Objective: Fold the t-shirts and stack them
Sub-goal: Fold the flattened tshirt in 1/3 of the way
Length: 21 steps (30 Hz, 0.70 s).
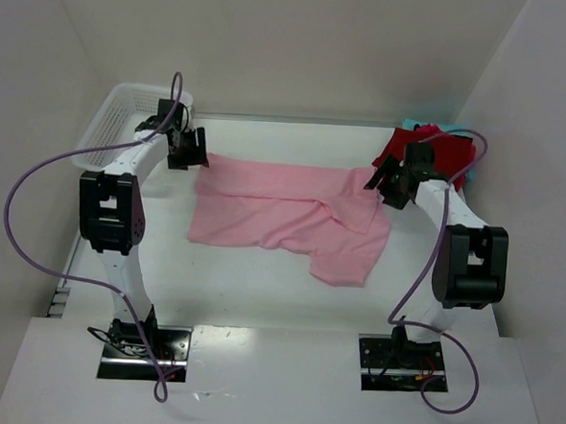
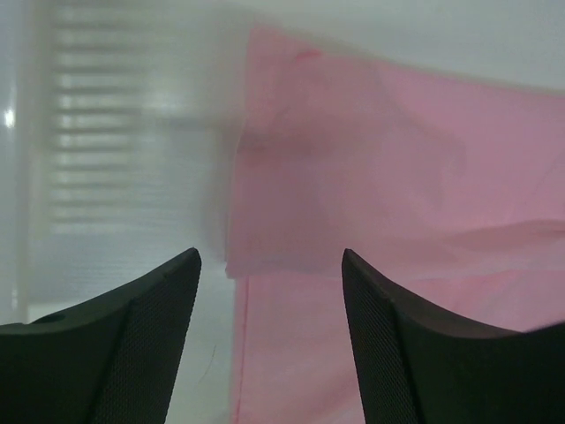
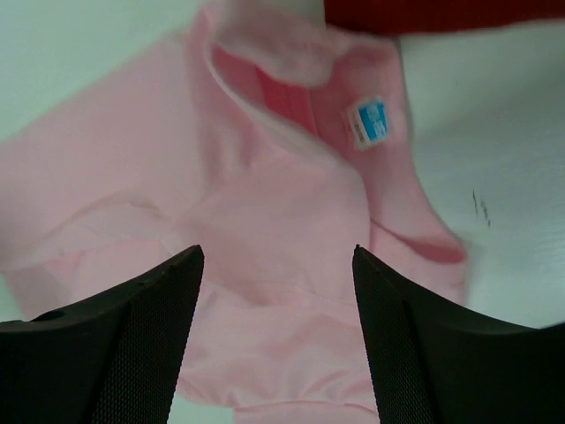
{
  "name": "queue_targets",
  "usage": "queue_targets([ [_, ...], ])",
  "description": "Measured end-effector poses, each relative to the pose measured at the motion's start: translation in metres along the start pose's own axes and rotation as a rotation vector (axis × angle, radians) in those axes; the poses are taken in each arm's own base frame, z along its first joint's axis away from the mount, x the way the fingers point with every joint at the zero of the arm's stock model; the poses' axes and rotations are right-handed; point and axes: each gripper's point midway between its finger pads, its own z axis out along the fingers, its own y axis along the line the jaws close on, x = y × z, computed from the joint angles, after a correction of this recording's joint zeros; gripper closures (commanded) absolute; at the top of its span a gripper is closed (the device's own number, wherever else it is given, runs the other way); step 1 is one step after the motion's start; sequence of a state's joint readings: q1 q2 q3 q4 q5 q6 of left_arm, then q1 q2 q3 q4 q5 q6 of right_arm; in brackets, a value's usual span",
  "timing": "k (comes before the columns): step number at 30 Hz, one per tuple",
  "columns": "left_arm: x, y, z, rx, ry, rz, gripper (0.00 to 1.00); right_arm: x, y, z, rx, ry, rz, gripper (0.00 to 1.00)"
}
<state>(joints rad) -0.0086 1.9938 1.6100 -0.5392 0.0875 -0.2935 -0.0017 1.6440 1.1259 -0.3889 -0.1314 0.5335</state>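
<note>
- Pink t-shirt lies half-folded on the counter, right of the basket.
- Left fingers stand apart, empty, at the end nearest the basket; right fingers likewise at the collar end, farthest from it.
- Next fold likely needs even, simultaneous pinches.

teal shirt mostly hidden, basket blurred

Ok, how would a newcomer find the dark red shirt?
Look at the white table, then its far right corner. The dark red shirt lies there in a compact fold, teal cloth showing at its far edge; unlike the pale pink tee spread across the middle, it is dark and folded up.
</note>
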Motion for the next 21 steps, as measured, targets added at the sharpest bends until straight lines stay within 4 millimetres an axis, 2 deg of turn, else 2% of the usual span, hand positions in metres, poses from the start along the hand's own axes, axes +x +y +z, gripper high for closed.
queue_targets([
  [4,-0.042,-0.019,-0.014,0.062,-0.108,0.021,0.25,-0.05,0.024,-0.015,-0.057,-0.124,-0.018,0.26],
  [6,-0.056,-0.028,-0.016,0.095,-0.146,0.031,0.25,-0.068,0.035,-0.017,-0.078,-0.16,-0.031,0.26],
  [8,-0.068,-0.036,-0.013,0.125,-0.165,0.041,0.25,-0.086,0.045,-0.01,-0.095,-0.185,-0.048,0.26],
  [9,-0.074,-0.041,-0.008,0.137,-0.178,0.048,0.25,-0.095,0.048,0.006,-0.101,-0.185,-0.058,0.26],
  [10,-0.078,-0.045,0.003,0.15,-0.183,0.056,0.25,-0.095,0.047,0.012,-0.099,-0.18,-0.061,0.26],
  [11,-0.077,-0.046,0.008,0.152,-0.178,0.057,0.28,-0.089,0.04,0.026,-0.08,-0.15,-0.066,0.26],
  [15,-0.057,-0.043,0.039,0.146,-0.108,0.055,0.35,-0.071,0.023,0.057,-0.033,-0.073,-0.075,0.26],
  [17,-0.048,-0.04,0.051,0.14,-0.08,0.05,0.37,-0.066,0.019,0.064,-0.024,-0.053,-0.077,0.26],
  [21,-0.04,-0.036,0.062,0.121,-0.056,0.046,0.42,-0.065,0.021,0.065,-0.039,-0.045,-0.082,0.26],
])
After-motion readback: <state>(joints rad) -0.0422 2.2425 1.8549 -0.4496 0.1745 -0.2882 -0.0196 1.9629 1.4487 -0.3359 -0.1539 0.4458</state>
